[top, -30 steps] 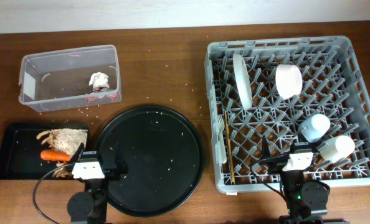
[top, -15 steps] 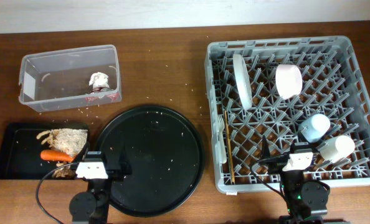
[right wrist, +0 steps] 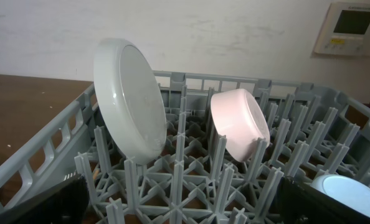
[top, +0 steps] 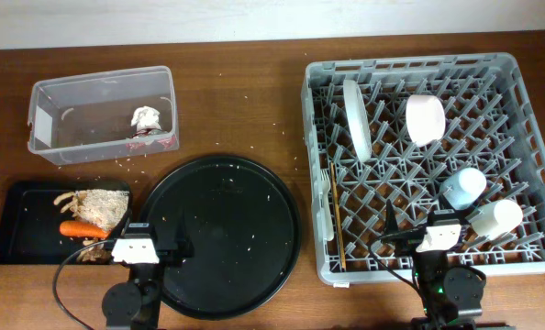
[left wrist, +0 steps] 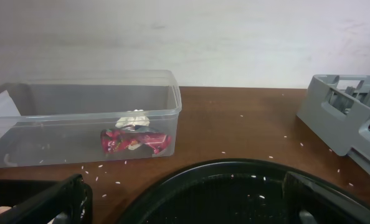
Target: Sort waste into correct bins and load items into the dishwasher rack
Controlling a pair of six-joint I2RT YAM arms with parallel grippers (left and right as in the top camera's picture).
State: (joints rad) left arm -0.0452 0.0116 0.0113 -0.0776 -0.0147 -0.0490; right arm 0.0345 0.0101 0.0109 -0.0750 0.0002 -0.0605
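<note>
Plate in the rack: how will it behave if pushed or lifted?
The plate stands on edge, tilted between pegs of the rack, so a sideways push would probably just tip it against the next peg. Its glossy, smooth face looks slippery to pinch. It looks rigid, so lifted by the rim it should keep its shape.

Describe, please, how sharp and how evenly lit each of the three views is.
Overhead: even, soft light, sharp throughout, with the crumbs on the round black tray distinct. Left wrist: the clear tub is fairly sharp, while the bottom corners are dark and blurred. Right wrist: the white plate shows glossy highlights along its rim, and the bottom corners are dark and soft.
</note>
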